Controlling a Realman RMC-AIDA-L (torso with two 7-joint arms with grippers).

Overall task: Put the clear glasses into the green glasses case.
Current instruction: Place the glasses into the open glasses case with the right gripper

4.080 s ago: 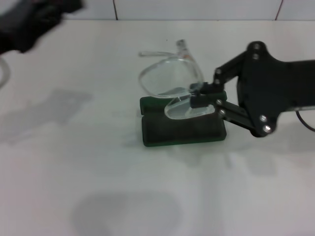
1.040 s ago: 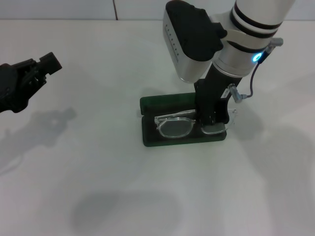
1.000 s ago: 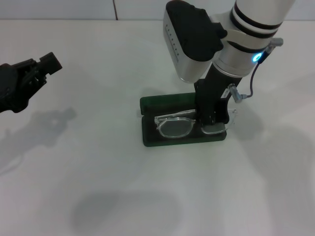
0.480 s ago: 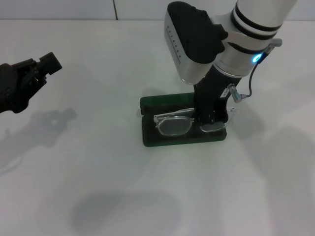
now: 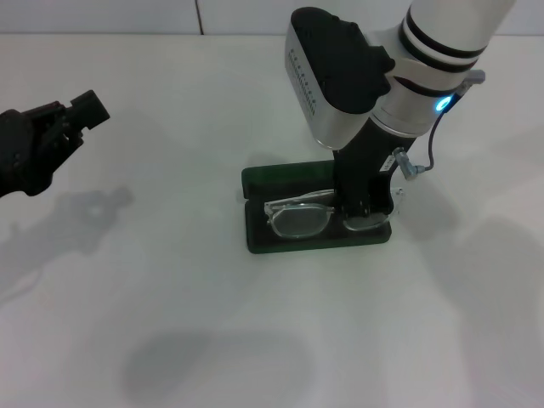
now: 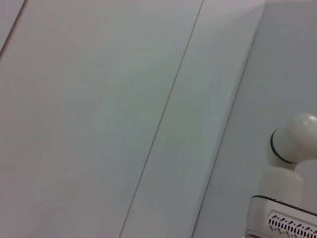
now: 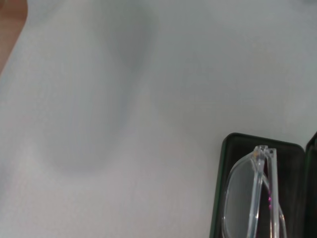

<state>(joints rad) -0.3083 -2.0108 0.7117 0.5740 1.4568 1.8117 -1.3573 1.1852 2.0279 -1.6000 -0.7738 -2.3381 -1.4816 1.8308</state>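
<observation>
Two arms are mine, and only the right one is at work. My right gripper (image 5: 367,212) points straight down over the right end of the green glasses case (image 5: 316,211), which lies open and flat near the middle of the white table (image 5: 170,323), its two dark-lined halves side by side, one farther from me and one nearer. Inside the nearer half lie the clear glasses (image 5: 299,217), lenses facing up, with the frame running along the length of the case. One lens shows plainly toward my left; the other sits under my right gripper's tip, where the black fingers meet the frame. Those fingers are shut, but whether they hold the frame I cannot tell, since the wrist body hides the gap between them. From my right wrist camera I see one rounded corner of the green glasses case (image 7: 233,148) and the clear glasses (image 7: 252,193) folded in it, a hinge and one lens resting against the dark lining, with bare table all around. My left gripper (image 5: 81,110) hangs well apart from the case, off at my left side above the table, holding nothing, its two short fingers closed together.
</observation>
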